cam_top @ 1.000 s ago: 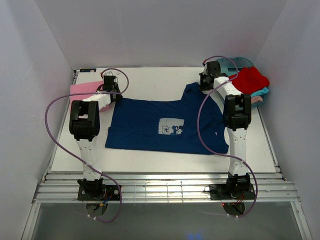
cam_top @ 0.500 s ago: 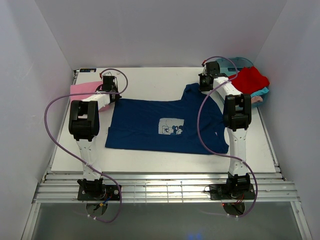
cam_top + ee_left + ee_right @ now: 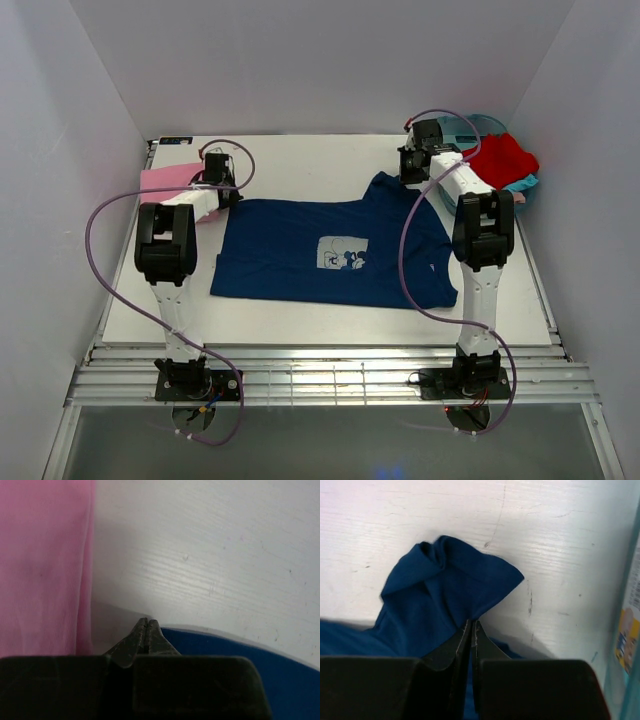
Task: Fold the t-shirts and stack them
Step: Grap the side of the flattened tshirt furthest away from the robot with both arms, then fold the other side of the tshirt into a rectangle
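Pinching together with no gap showing, the left gripper [image 3: 145, 624] is resting on the table [image 3: 320, 160] right at the edge of the navy t-shirt [image 3: 280, 245]. Its own dark body is blocking the lower part of its wrist view, so I cannot tell whether any cloth is caught between the fingers. The right gripper [image 3: 471, 625] is already shut at that same shirt's sleeve, which is bunching up into a small peak just beyond the fingertips; the rest of the garment is running out of its wrist view at 8 o'clock. Seen from above, the navy shirt is lying spread flat in the middle of the table with its pale square print [image 3: 340, 253] facing up, the left gripper sitting at its 10 o'clock corner and the right gripper at its 1 o'clock sleeve. The pink t-shirt [image 3: 165, 180] is lying at 9 o'clock of the left gripper, partly covered by that arm. At 2 o'clock of the table a red t-shirt [image 3: 500, 158] is spilling over a teal tub [image 3: 478, 124], mostly hiding it; pale and teal cloth underneath is too tangled to sort out.
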Motion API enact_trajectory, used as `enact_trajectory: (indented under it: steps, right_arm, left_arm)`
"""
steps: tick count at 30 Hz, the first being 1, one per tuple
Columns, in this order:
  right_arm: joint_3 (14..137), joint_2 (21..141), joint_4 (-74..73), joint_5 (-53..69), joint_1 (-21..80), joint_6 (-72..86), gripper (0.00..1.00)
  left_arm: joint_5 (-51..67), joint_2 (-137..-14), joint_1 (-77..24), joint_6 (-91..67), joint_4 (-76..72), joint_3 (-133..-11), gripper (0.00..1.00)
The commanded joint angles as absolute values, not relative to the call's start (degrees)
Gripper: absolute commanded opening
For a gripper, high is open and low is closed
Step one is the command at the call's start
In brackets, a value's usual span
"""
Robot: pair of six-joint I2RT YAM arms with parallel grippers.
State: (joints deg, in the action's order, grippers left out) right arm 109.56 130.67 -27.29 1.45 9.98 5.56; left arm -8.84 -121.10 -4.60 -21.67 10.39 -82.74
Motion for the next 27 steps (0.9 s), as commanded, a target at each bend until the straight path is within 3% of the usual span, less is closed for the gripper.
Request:
enact_trajectory:
  steps: [1,15,27]
  right_arm:
    - [106.63,123.49,-27.33,0.79,10.89,5.45,0.08]
    - [85.45,108.55,-25.23,-2.28,13.53,6.94,0.08]
    - [77.79,97.74,-31.37,-6.06,15.03,8.17,0.08]
  left_arm:
    - [-7.73,-114.44,-4.66,-22.67,12.92,-79.90,0.00]
    - [-7.91,-102.57,-4.66,-24.08,9.14,-68.39,0.00]
    - [-12.47,-94.23,-4.57,-23.55,12.48,-60.83,0.00]
